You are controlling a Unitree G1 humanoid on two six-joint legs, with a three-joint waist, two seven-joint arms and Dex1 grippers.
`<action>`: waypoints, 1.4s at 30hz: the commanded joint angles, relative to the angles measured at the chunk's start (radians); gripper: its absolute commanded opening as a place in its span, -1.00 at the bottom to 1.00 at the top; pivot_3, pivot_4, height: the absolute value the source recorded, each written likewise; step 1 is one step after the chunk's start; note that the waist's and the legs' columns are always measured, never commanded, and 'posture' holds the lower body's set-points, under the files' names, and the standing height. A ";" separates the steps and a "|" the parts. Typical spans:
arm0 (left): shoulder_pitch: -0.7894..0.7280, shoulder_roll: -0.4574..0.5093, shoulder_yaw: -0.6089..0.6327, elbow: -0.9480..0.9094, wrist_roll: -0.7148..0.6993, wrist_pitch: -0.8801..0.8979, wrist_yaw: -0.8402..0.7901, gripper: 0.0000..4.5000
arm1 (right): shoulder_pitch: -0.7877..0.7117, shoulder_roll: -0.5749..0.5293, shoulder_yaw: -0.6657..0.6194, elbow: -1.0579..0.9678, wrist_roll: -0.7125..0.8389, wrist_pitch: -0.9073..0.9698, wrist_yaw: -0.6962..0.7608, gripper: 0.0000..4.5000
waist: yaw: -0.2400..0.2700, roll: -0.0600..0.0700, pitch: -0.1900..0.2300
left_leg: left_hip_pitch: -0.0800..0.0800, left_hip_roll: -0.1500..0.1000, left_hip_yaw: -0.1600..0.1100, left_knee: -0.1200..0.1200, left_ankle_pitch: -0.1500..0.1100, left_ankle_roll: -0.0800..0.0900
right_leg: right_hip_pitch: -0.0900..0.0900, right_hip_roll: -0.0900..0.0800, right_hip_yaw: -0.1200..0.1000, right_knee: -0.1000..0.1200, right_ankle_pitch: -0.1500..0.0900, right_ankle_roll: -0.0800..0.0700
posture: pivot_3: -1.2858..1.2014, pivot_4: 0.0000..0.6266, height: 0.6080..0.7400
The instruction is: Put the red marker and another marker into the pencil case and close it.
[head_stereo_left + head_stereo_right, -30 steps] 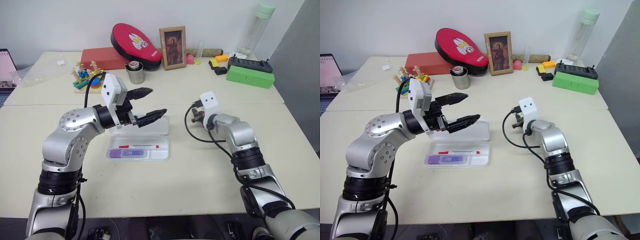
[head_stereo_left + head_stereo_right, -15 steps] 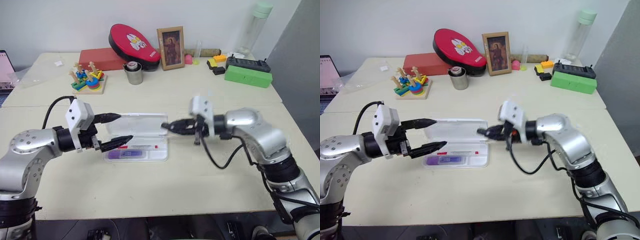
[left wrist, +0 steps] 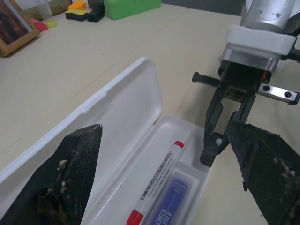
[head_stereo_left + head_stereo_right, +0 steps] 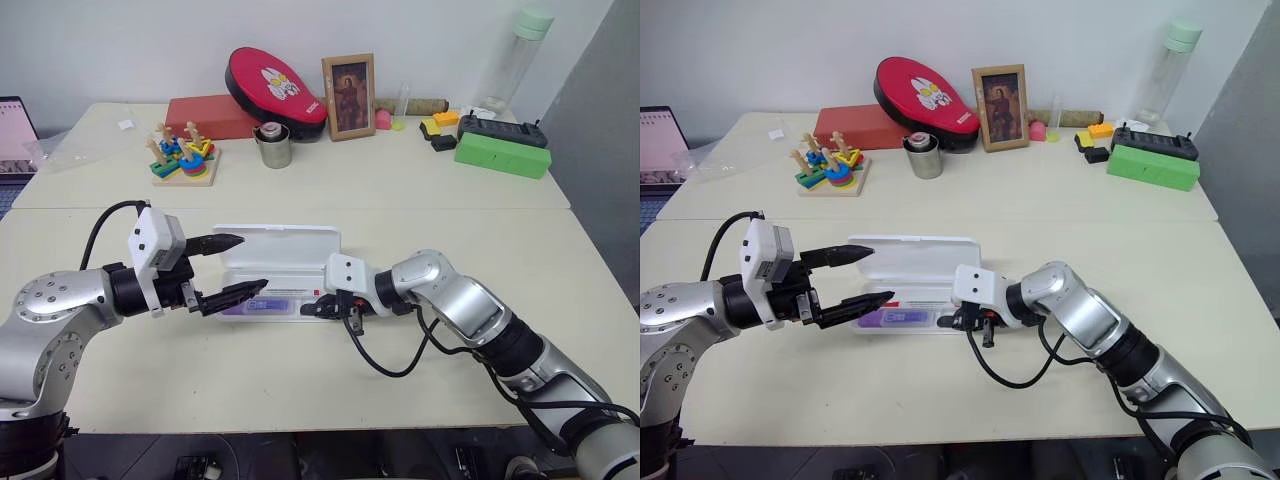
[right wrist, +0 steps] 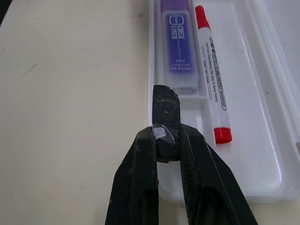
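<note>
1. Pencil case (image 4: 283,243) lay open in the middle of the surface (image 4: 300,385), with its lid flat on the far side of the tray.
2. The red marker (image 5: 212,84) lay along the tray inside the case, and the purple marker (image 5: 177,44) lay just beside it, on the side nearer to the robot.
3. The left tool (image 4: 250,262) hung at the left end of the case with its two black fingers spread wide. It held nothing; one finger was over the lid and the other over the near edge of the tray.
4. The right tool (image 4: 310,308) was at the right end of the tray, pointing along the case toward the left tool. Its fingers were almost together and pinched a small dark piece (image 5: 165,110), which was over the end wall of the tray, near the ends of both markers.
5. At the back of the surface stood a red oval case (image 4: 275,82), a picture frame (image 4: 348,82), a metal cup (image 4: 273,148) and a green box (image 4: 502,155), all well apart from the pencil case.
</note>
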 commanded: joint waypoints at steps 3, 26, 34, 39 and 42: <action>0.027 0.026 0.043 -0.068 -0.065 0.035 -0.022 1.00 | -0.020 0.017 -0.026 0.008 -0.012 -0.022 0.003 -0.08 | 0.000 0.000 0.000 | 0.000 0.000 0.000 0.000 0.000 0.000 | 0.000 0.000 0.000 0.000 0.000 0.000 | 0.03 -0.52 1.00; 0.174 -0.055 0.321 -0.116 -0.175 0.084 0.154 1.00 | -0.393 0.246 -0.421 0.448 0.106 0.085 -0.326 0.33 | -0.006 -0.002 -0.001 | 0.003 0.000 0.001 -0.001 0.000 0.000 | 0.000 0.000 0.000 0.004 0.001 -0.006 | 0.03 -0.52 1.00; 0.208 -0.066 0.396 -0.148 -0.247 0.099 0.202 1.00 | -0.365 0.272 -0.277 0.437 0.026 0.056 -0.259 -0.62 | -0.011 -0.002 -0.001 | 0.001 0.000 0.001 -0.002 0.000 0.000 | -0.002 0.000 0.000 0.004 0.001 -0.006 | 0.03 -0.52 1.00; 0.224 -0.061 0.392 -0.165 -0.255 0.094 0.210 1.00 | -0.299 0.210 -0.185 0.265 0.036 0.061 -0.122 -0.98 | -0.009 -0.002 -0.001 | 0.001 0.000 0.001 -0.002 0.000 0.000 | -0.002 0.000 0.000 0.004 0.001 -0.006 | 0.03 -0.52 1.00; 0.226 -0.061 0.377 -0.178 -0.256 0.094 0.211 1.00 | -0.258 0.153 -0.109 0.172 0.008 0.054 -0.065 -0.98 | -0.005 -0.002 -0.001 | 0.001 0.000 0.001 -0.001 0.000 0.000 | -0.001 0.000 0.000 0.003 0.001 -0.006 | 0.03 -0.52 1.00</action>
